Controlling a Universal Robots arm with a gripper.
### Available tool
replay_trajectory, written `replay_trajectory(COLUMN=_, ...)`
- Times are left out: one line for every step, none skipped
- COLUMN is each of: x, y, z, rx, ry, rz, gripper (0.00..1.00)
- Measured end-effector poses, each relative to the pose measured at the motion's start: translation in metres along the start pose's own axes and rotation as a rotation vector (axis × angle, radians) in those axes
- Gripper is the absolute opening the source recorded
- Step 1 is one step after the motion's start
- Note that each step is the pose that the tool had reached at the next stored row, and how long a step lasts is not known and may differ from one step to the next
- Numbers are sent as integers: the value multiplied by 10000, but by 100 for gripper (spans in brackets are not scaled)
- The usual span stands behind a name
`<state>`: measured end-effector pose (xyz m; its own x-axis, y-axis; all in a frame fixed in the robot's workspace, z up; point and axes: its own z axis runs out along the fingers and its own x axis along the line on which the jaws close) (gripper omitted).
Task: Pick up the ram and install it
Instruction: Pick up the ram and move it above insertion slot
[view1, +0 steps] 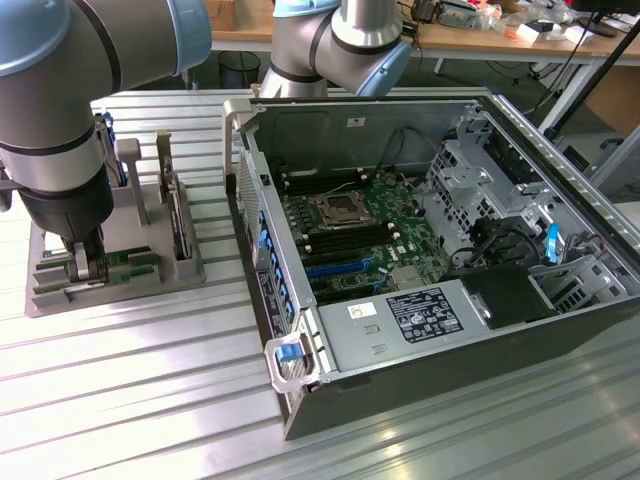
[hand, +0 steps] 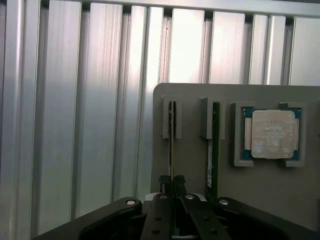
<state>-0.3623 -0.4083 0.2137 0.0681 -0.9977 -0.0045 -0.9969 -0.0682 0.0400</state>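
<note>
My gripper reaches down onto the grey holder, its fingers shut on the thin edge of a ram stick that stands in its slot. A second ram stick, green with a white sticker, stands in the slot beside it. In the exterior view the gripper is low over the holder at the exterior view's left, with a green ram edge beside the fingers. The open computer case lies to the exterior view's right, its motherboard showing dark memory slots.
A square silver processor sits in a pocket of the holder beside the ram sticks. Upright parts stand at the holder's back. The ribbed aluminium table runs all around. A blue-handled latch sticks out at the case's near corner.
</note>
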Motion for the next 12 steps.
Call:
replay_trajectory(x=0, y=0, z=-3, rx=-1, ry=1, rz=0, gripper=12)
replay_trajectory(x=0, y=0, z=-5, rx=0, ry=1, rz=0, gripper=12)
replay_trajectory(x=0, y=0, z=-9, rx=-1, ry=1, rz=0, gripper=12)
replay_trajectory(x=0, y=0, z=-10, rx=0, ry=0, rz=0, gripper=12)
replay_trajectory(x=0, y=1, z=-13, rx=0, ry=1, rz=0, gripper=12)
replay_trajectory(x=0, y=1, z=-15, rx=0, ry=0, rz=0, gripper=12)
replay_trajectory(x=0, y=1, z=-17, rx=0, ry=0, rz=0, gripper=12)
replay_trajectory(x=0, y=1, z=-19, rx=0, ry=0, rz=0, gripper=12)
replay_trajectory(x=0, y=1, z=-21, rx=0, ry=0, rz=-1, gripper=12)
replay_trajectory(x=0, y=1, z=-22, rx=0, ry=0, rz=0, gripper=12)
replay_trajectory(x=0, y=1, z=-25, rx=0, ry=0, rz=0, gripper=12)
replay_trajectory(x=0, y=1, z=-30, rx=-1, ry=1, rz=0, gripper=12)
